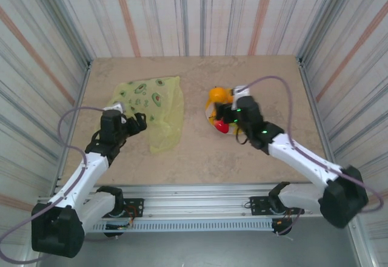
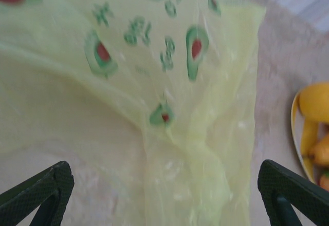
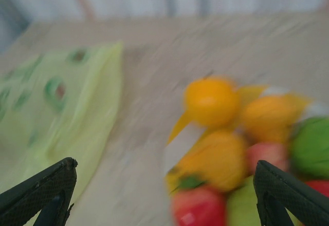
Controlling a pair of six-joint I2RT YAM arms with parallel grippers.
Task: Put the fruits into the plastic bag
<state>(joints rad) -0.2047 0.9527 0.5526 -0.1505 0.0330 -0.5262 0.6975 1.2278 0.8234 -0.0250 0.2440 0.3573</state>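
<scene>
Left of centre in the top view, the plastic bag (image 1: 154, 106) lay flat on the bench (image 1: 194, 158), the left claw (image 1: 139, 122) apart at its edge. Beside it, the right claw (image 3: 164, 195), apart, hung seemingly just short of the piled fruits (image 1: 218, 94); a careless nudge could scatter them.

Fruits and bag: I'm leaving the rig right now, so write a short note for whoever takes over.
Left hand: open, empty, over the bag, which lies flat, left of the plate.
Right hand: open, empty, above the fruits piled on the plate.
Done: no fruit looks bagged.
Left: open the bag, move every fruit in.
</scene>
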